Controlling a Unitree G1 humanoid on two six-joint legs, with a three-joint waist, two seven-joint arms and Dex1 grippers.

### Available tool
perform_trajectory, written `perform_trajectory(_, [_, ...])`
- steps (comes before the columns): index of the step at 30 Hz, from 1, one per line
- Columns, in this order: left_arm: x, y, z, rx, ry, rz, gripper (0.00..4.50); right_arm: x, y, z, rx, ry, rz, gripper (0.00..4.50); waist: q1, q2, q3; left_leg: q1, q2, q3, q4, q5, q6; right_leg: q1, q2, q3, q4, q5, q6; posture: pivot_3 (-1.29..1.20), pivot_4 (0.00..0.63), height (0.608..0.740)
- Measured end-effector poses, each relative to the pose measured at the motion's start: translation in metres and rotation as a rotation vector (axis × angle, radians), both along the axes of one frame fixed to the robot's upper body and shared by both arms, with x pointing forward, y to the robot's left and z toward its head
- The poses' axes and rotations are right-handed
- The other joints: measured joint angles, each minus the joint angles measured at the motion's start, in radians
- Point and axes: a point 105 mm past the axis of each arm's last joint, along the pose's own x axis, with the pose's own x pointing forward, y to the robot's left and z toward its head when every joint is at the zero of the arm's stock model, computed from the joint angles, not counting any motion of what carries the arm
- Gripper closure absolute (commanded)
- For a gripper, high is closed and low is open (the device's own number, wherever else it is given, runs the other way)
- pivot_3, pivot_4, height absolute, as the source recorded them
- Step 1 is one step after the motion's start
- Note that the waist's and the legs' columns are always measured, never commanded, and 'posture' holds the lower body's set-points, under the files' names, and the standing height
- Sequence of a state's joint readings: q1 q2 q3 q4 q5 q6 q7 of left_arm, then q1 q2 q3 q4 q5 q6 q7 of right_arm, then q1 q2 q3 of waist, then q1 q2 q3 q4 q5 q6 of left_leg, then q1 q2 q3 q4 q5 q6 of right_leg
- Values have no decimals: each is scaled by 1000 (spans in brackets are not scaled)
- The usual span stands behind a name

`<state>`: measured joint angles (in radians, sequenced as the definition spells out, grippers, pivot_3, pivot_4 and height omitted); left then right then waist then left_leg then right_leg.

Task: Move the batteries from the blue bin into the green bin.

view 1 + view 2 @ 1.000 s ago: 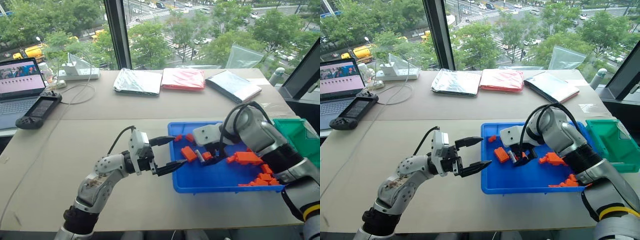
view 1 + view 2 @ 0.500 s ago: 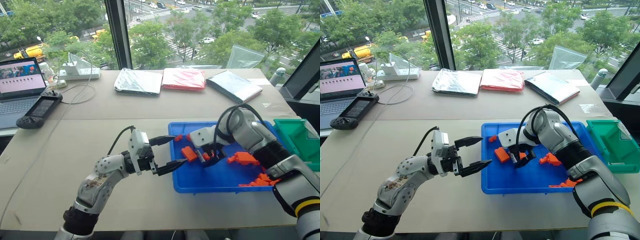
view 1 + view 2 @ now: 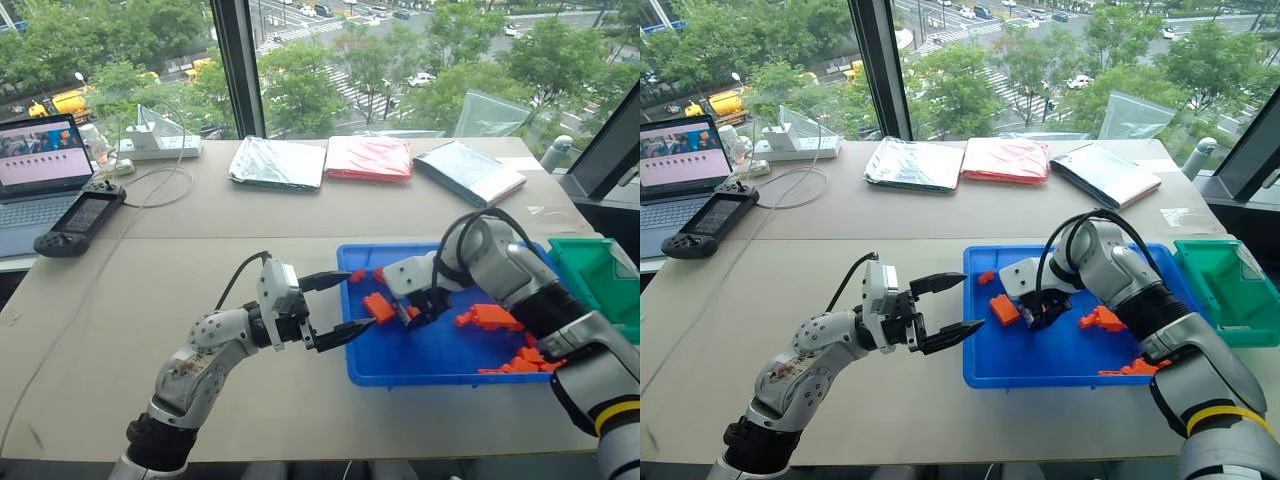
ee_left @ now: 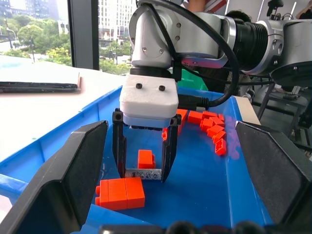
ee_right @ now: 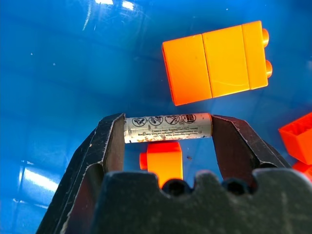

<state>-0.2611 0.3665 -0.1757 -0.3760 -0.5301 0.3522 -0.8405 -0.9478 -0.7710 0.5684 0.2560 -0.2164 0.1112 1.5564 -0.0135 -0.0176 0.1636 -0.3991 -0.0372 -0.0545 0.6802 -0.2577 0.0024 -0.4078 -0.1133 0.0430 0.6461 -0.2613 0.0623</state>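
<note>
We are seeing 1 real battery (image 5: 167, 127), a pale cylinder with small printed symbols, lying level between the 2 black fingers of the right gripper (image 4: 143, 174), its long axis running straight from one fingertip to the other, each end meeting a finger's inner face. So the right gripper is pinching the battery endwise, low inside the blue bin (image 3: 420, 360), toward the bin's left part. Whether the battery is resting on the bin floor or hanging just above it, we cannot tell. Its print is too small for us to read.

Just beside it, an orange brick (image 5: 215, 62) of 3 joined segments is lying flat, and a smaller orange brick (image 5: 164, 160) is sitting partly hidden behind the gripper body. More orange bricks (image 3: 520, 355) are piling toward the bin's right side, some covered by the right arm.

The left gripper (image 3: 335, 306) is hovering just outside the bin's left wall, fingers spread and holding nothing.

The green bin (image 3: 1228, 290) is standing just beside the blue bin's right end, cut off by the edge in the left eye view.
</note>
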Motion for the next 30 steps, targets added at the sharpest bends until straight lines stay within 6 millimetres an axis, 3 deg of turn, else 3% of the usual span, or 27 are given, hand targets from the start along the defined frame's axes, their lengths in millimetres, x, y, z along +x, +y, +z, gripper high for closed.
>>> perform_trajectory(5, [0, 0, 0, 2, 0, 1, 0, 1, 4, 63, 245, -199, -111, 1992, 1, 0, 0, 0, 0, 0, 0, 0, 0, 0, 0, 0, 0, 0, 0, 0, 150, 740])
perform_trajectory(8, [0, 1, 0, 3, 0, 3, 0, 4, -5, 101, 370, -364, -237, 1992, 3, 0, 0, 0, 0, 0, 0, 0, 0, 0, 0, 0, 0, 0, 0, 0, 150, 740])
perform_trajectory(10, [0, 1, 0, 4, 0, 3, 0, 16, -24, 120, 453, -474, -423, 1992, 5, 0, 0, 0, 0, 0, 0, 0, 0, 0, -1, 0, 0, 0, 0, 0, 150, 740])
perform_trajectory(14, [0, 3, -2, 10, 5, 7, 0, 45, -119, 144, 664, -743, -1093, 1992, 14, 0, 0, -1, -1, 0, -1, 0, 0, 0, -2, 1, 1, 0, 0, 0, 150, 740])
perform_trajectory(16, [0, 3, -2, 8, 6, 12, 0, 43, -161, 143, 747, -899, -1381, 1992, 15, 0, 0, -1, -1, 1, -2, 0, -1, -2, -1, 1, 2, 0, 0, 0, 150, 740])
perform_trajectory(19, [1, 4, -1, 2, 4, 21, 0, 31, -196, 124, 842, -1034, -1680, 1992, 10, 0, 0, -7, -1, 3, -2, 1, -2, -10, -1, 4, 4, 0, -1, 0, 150, 740])
perform_trajectory(24, [2, 4, 0, -5, 5, 24, 0, 7, -230, 82, 894, -1132, -2023, 1992, -1, 1, -1, -9, -1, 4, -1, 2, -3, -14, -1, 5, 13, 1, -1, 0, 150, 740])
perform_trajectory(27, [2, 5, 0, -2, 4, 29, 0, -5, -248, 77, 920, -1180, -2137, 1992, -3, 1, -1, -8, -1, 5, -1, 2, -3, -13, -1, 5, 13, 1, -1, 0, 150, 740])
perform_trajectory(30, [3, 7, 1, 1, 1, 34, 0, -8, -252, 73, 942, -1178, -2181, 1992, -7, 1, -1, -7, -1, 5, -1, 3, -2, -12, 0, 6, 13, 1, -1, 0, 150, 740])
